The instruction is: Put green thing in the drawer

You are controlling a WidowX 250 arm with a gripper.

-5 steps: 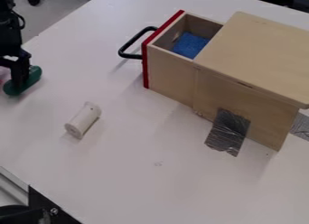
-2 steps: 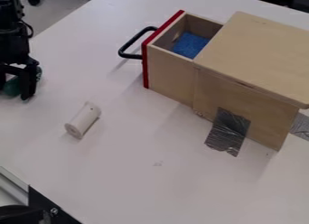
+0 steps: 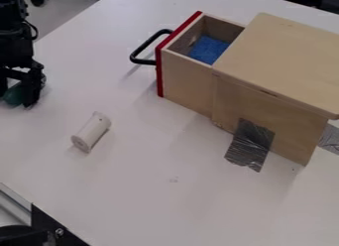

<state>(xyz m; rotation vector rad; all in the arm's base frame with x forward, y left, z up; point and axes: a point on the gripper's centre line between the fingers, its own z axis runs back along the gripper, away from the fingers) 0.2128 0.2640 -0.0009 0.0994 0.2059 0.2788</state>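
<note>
Green thing [image 3: 13,96] was located at the lower end of the gripper [image 3: 18,94], partly hidden by it; whether the gripper was open or closed could not be determined. Handling: probably light and firm, with a rounded surface liable to slip; a mid-body hold appeared best. The white cylinder [image 3: 91,132] lay below right of the gripper; the open drawer [image 3: 187,81] stood well to its right.

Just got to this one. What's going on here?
The black robot gripper is down at the green object at the table's left side; whether it has a firm hold is unclear. The wooden drawer stands open with a blue block inside, and a white cylinder lies on the table. The green object isn't in the drawer yet.
</note>
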